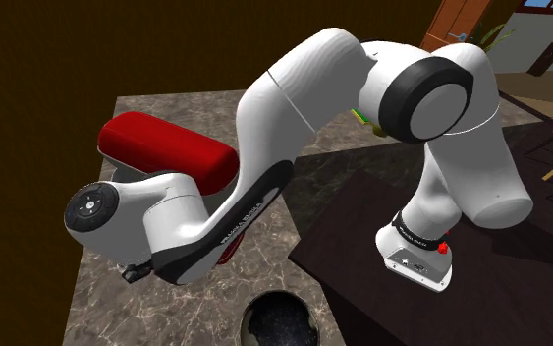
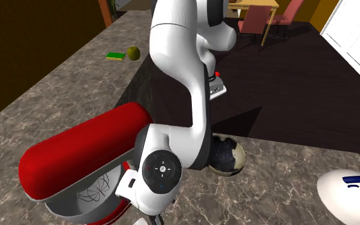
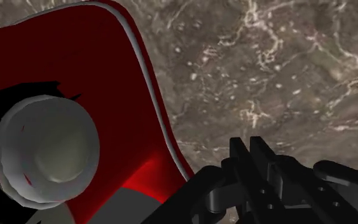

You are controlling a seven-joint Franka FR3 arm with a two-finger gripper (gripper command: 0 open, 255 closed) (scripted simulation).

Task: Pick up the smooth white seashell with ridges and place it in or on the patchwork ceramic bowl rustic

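Red stand mixer (image 2: pixel 76 153) looms on the marble counter (image 2: pixel 57 89), crowding the black gripper (image 3: pixel 248 146) right beside it, fingers pressed together, empty. Just past the mixer sits the dark speckled bowl (image 2: pixel 229 156); farther out, a smooth white rounded thing (image 2: pixel 351 192), maybe the seashell.

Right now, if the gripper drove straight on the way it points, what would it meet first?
The gripper would probably meet the marbled countertop first, close beside the red stand mixer; depth is unclear.
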